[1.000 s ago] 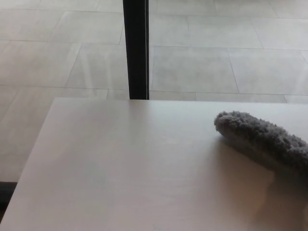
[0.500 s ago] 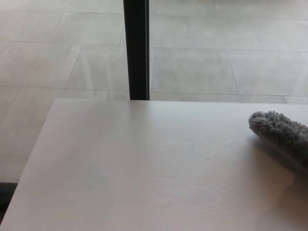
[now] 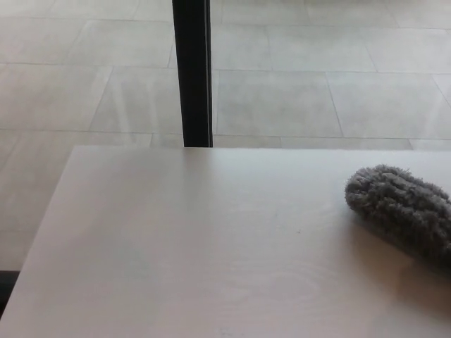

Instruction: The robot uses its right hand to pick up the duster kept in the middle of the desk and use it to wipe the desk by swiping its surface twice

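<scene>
Grey fluffy duster (image 3: 402, 211) lies on pale desk (image 3: 197, 246) at 3 o'clock, near right edge of view. Long axis runs 10 to 4 o'clock, far end cut off. Neither my hands visible; finger state cannot tell. Right side nearer duster.

The grey duster (image 3: 402, 210) runs off the right picture edge.

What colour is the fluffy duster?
Grey, a shaggy duster at the right edge of the pale desk, seen in the head view.
</scene>
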